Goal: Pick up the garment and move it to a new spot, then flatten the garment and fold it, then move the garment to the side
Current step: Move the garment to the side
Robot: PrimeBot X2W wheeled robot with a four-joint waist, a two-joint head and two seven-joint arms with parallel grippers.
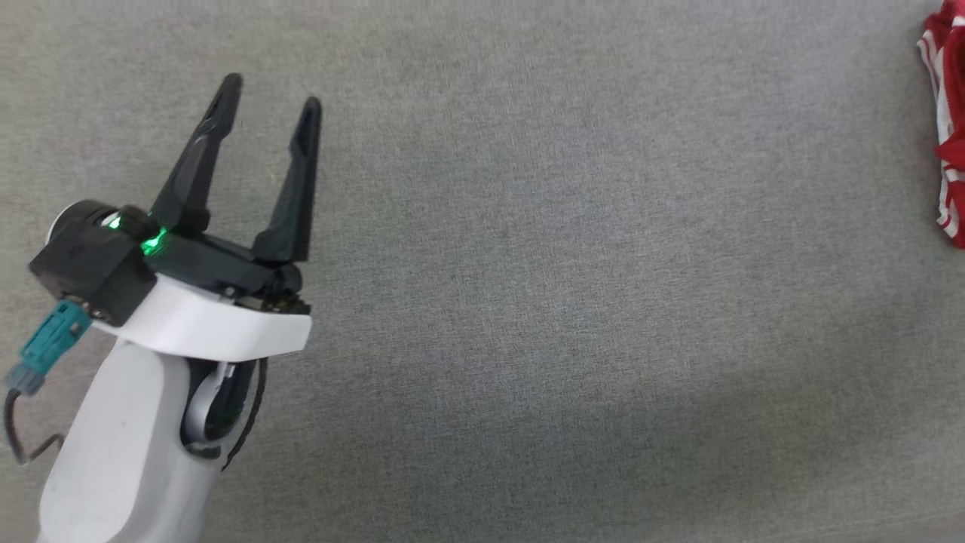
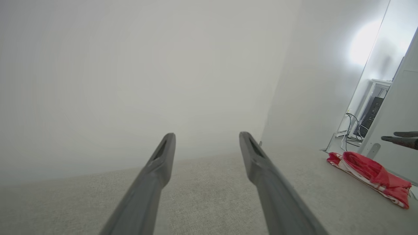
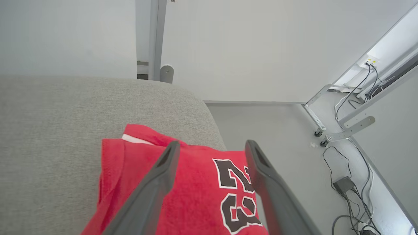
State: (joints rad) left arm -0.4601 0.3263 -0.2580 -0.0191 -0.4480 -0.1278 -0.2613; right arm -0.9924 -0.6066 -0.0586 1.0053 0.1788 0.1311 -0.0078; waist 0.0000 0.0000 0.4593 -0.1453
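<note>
We see the shirt (image 3: 196,182) lying folded into a compact red packet at the far right of the grey surface (image 1: 528,264), close by its rounded corner, with the black number uppermost. Whether its outer edge overhangs the floor (image 3: 281,130) we cannot tell. The right gripper (image 3: 212,143) hangs just above it, fingers spread wide and nothing between them. The left gripper (image 1: 271,92) is well apart from it, over bare surface, likewise wide open and empty. By the look of things the fold is made and the shirt set aside, so we judge the task near its end. The cloth looks thin, light and limp, and it would likely sag and come unfolded if lifted by one layer. Should we need to shift it, we would pinch through all the layers at a folded edge, ideally at two points at once, or slide it flat, though the weave of the surface may drag on it.
</note>
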